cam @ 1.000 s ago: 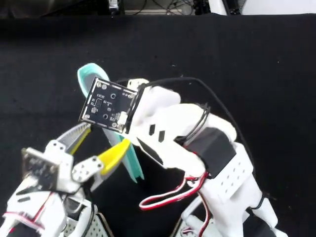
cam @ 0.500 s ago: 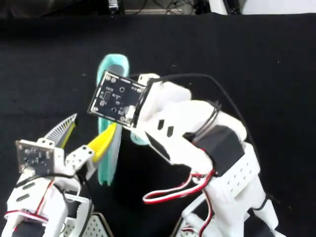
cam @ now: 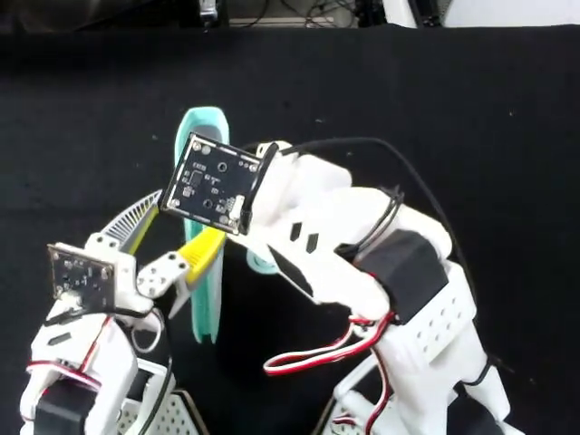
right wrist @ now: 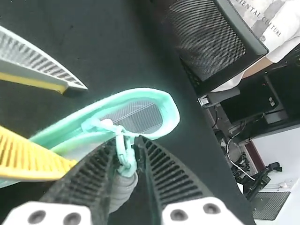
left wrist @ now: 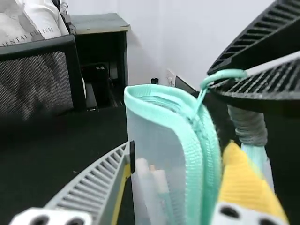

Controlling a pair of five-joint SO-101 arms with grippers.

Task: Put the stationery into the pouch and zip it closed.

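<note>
Pouch [cam: 207, 290] stands on edge; your left claw [left wrist: 180, 154] straddles it wide, probably to steady it, while your right claw [right wrist: 125, 143] pinches its zipper pull [left wrist: 224, 72] for closing.

Dark capital lettering runs across a white cloth [left wrist: 35, 21] in the upper left of the left wrist view and in the upper right of the right wrist view [right wrist: 274, 21].

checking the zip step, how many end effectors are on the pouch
2. The right end effector pinches the mint cord zip pull; the left end effector straddles the translucent mint fabric pouch.
</note>
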